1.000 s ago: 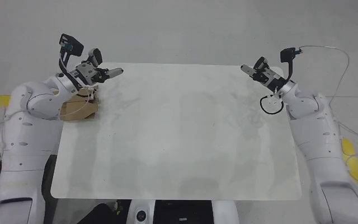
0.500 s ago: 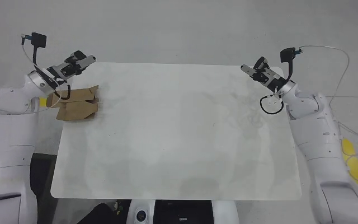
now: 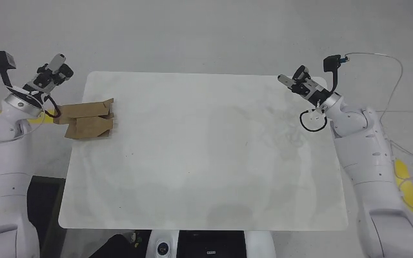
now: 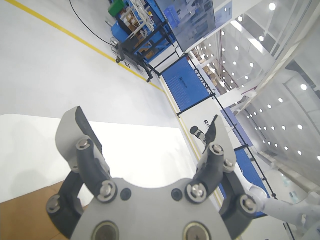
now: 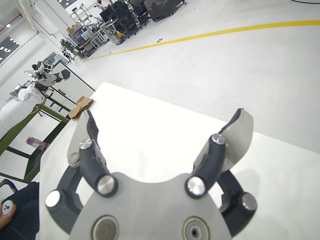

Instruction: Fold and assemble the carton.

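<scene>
A white bench (image 3: pixel 206 161) spans the middle of the top view. A flat brown carton (image 3: pixel 89 120) lies on the bench's left edge, in the upper left of the frame, partly overhanging it. The left hand (image 3: pixel 60 66) hovers off the bench, above and left of the carton, fingers spread wide and holding nothing. The right hand (image 3: pixel 290 75) hangs over the bench's upper right corner, also wide open and empty, well apart from the carton.

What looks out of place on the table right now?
The carton lies loosely folded and askew at the table's edge, partly overhanging it. The left gripper hovers open beyond that edge, not touching the carton.
</scene>
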`<action>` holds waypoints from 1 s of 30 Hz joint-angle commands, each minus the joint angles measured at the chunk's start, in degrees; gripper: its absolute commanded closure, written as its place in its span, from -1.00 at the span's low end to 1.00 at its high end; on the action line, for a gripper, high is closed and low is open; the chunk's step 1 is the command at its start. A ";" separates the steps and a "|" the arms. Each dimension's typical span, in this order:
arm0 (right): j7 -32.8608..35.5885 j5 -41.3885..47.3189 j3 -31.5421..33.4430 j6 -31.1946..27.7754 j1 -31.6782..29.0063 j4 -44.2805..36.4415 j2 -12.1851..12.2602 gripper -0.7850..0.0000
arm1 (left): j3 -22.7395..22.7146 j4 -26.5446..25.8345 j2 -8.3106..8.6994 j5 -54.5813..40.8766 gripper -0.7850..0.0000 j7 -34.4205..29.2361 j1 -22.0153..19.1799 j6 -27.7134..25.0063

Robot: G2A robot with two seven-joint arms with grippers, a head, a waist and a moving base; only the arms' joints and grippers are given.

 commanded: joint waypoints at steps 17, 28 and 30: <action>0.00 0.00 0.00 0.00 0.00 0.00 0.00 -1.00 | -8.71 11.31 2.35 -1.23 -1.00 8.32 5.47 5.41; 0.00 0.00 0.00 0.00 0.00 0.00 0.00 -1.00 | -9.72 13.94 3.18 5.14 -1.00 13.45 10.41 7.13; 0.00 0.00 0.00 0.00 0.00 0.00 0.00 -1.00 | -8.79 14.19 3.07 7.10 -1.00 14.03 11.22 7.01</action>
